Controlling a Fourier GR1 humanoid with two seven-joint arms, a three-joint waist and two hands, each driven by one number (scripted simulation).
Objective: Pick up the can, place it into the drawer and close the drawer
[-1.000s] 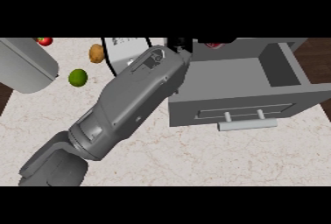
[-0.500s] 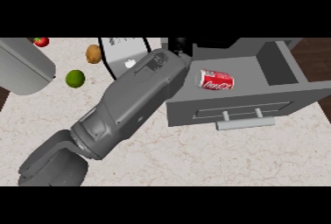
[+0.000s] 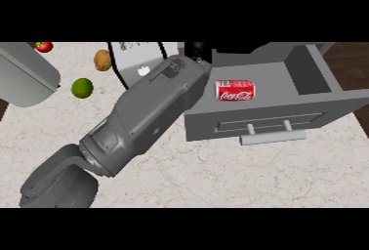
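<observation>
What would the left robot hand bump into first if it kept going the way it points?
Probably the back corner of the open drawer, just ahead of the left robot hand. The can lies off to the side. Height is hard to judge.

red can [image 3: 235, 91], lying in open drawer [image 3: 317, 83]

Marbled tabletop [image 3: 238, 176]. Far left: lime [image 3: 82, 87]; potato [image 3: 102, 60] beyond it; tomato [image 3: 44, 47] at the far edge. Grey rounded object [image 3: 25, 73] at the left edge.
</observation>
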